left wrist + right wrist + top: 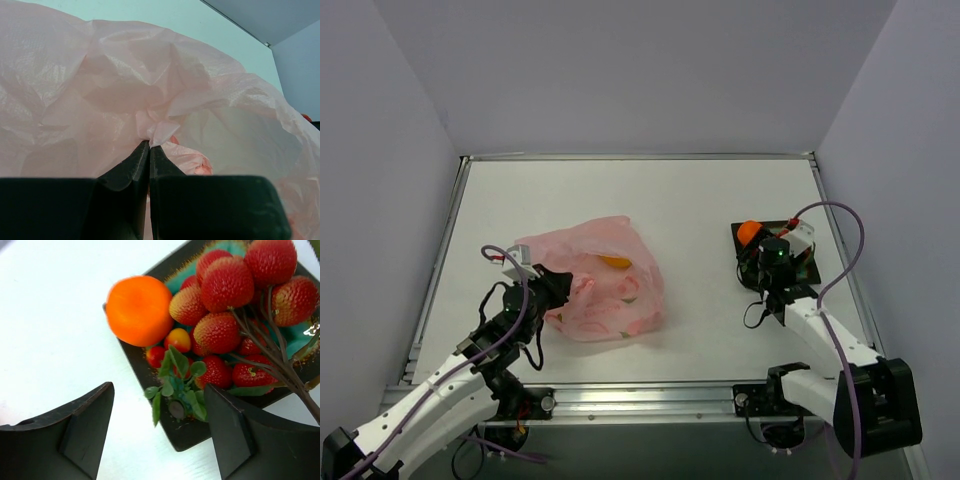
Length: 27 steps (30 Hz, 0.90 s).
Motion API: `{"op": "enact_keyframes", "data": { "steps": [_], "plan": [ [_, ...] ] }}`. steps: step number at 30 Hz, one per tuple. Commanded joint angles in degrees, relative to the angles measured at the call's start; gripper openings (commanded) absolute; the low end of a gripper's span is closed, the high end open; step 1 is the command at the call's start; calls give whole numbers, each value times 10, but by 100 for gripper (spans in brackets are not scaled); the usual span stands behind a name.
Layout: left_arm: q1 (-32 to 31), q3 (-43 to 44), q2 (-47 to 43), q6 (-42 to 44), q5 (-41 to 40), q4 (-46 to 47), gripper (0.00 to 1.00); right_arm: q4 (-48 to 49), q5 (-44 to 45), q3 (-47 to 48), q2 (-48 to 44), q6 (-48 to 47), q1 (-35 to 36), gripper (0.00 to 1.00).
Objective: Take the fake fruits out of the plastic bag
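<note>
left tool (149, 145) pinched tight on a fold of the pink plastic bag (610, 300) | yellow piece (614, 263) inside bag, left on counter (700, 200) | right tool (159, 390) jaws spread, empty, above tray (190, 437) | red berries (227, 285) and orange ball (139, 310) in tray

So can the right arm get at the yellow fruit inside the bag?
Probably, yes: the right gripper is open and empty over the tray, and the left gripper pinches the plastic bag. Whether the yellow fruit sits at the mouth or under film, I cannot tell.
</note>
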Motion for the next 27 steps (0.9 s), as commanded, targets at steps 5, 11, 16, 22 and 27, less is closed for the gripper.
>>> {"op": "enact_keyframes", "data": {
  "steps": [5,11,16,22,27],
  "plan": [
    [5,46,14,2,-4,8,2,-64,31,46,-133,-24,121,71],
    [6,67,13,-3,3,4,2,-32,-68,113,-148,-81,276,19],
    [6,79,13,0,-1,2,2,-4,-169,180,-72,-163,406,15],
    [7,83,12,2,-3,-23,2,5,-228,243,32,-220,500,15],
    [8,89,10,7,-5,-27,2,21,-229,266,95,-233,520,15]
  ]
}}
